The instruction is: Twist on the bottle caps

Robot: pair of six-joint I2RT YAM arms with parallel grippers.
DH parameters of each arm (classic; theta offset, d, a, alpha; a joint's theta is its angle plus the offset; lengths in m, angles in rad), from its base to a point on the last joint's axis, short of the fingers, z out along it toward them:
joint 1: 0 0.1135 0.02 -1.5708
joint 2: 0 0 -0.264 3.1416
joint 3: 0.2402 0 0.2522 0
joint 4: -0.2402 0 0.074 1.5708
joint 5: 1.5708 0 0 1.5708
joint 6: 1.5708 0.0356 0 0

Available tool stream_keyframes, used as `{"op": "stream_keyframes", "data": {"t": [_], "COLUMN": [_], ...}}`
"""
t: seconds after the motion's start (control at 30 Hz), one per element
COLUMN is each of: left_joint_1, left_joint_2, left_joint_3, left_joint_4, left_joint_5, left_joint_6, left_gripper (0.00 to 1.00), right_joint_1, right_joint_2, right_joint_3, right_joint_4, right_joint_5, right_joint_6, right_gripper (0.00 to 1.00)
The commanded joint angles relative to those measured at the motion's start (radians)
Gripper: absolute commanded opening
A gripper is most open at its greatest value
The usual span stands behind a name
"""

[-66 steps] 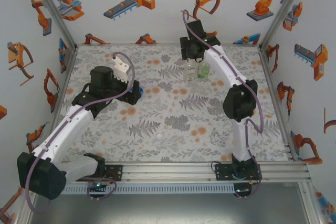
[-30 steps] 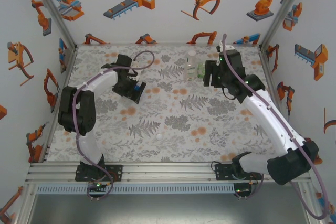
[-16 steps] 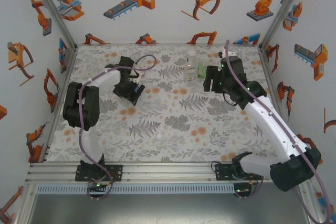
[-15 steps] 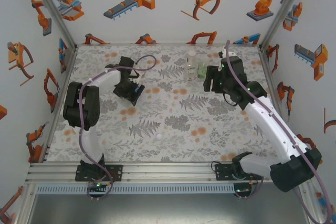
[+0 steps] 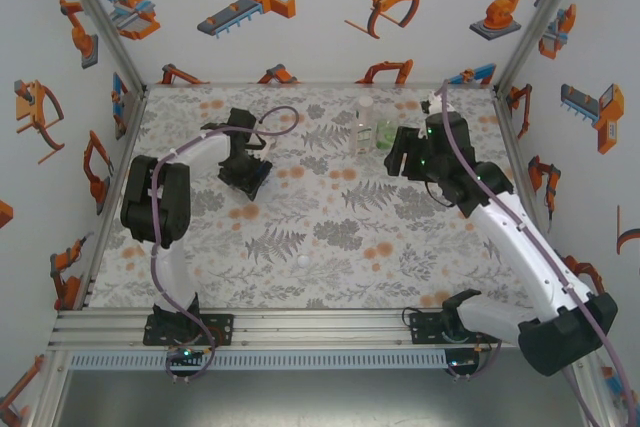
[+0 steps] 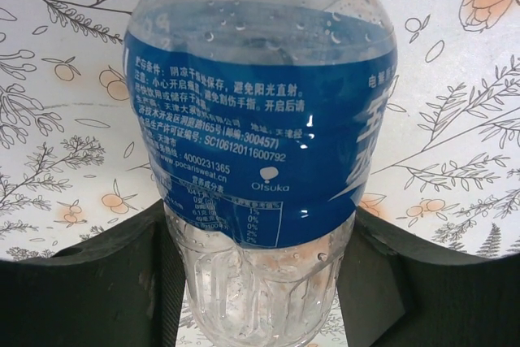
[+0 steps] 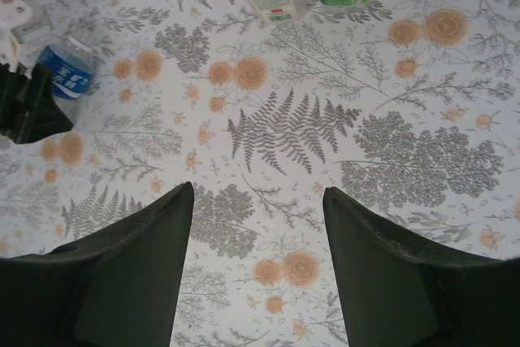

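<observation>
Left gripper [image 6: 260, 229]: jaws pressed in on the clear lower body of the blue-label bottle [image 6: 260, 119], one finger [image 6: 122, 282] on each side. You've got it clamped. The bottle looks to be lying on the floral table [image 5: 330, 217], neck away from the wrist, and whether the neck has a cap you can't tell, as the frame edge cuts it. My read is that gripping low on the body leaves the neck free for a cap, so this hand is the holder.

Right gripper [image 7: 258, 201]: fingers [image 7: 138, 266] apart, nothing between them. It hovers over bare table, just right of the slim clear bottle [image 5: 364, 127] and the green-tinted bottle [image 5: 386, 133], which stand side by side at the back. A loose white cap [image 5: 303, 260] sits mid-table, well apart from both grippers and probably the next pickup.

Versus earlier: two seconds back the right gripper hung over the two back bottles, and now it's off to their right. A second ago the left jaws stood wider around the bottle, and they've since closed in. The bottles and the cap haven't moved.
</observation>
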Motion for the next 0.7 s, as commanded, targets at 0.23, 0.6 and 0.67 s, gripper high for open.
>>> {"op": "stream_keyframes", "data": {"t": [0.23, 0.6, 0.67], "left_joint_1": [-0.112, -0.129, -0.130], "left_joint_2": [-0.212, -0.519, -0.578], "left_joint_3": [-0.006, -0.147, -0.193], "left_joint_4": [-0.046, 0.195, 0.292], "left_joint_5": [0.059, 0.484, 0.583], "left_joint_6": [-0.031, -0.217, -0.259], "left_gripper": [0.42, 0.40, 0.41], "right_joint_1": [-0.004, 0.016, 0.028], "right_joint_2": [-0.079, -0.067, -0.059], "right_joint_3": [-0.082, -0.174, -0.195], "right_joint_4": [0.155, 0.503, 0.597], "right_joint_5": [-0.166, -0.365, -0.390], "right_joint_6": [0.148, 0.329, 0.371], "right_gripper": [0.60, 0.60, 0.60]}}
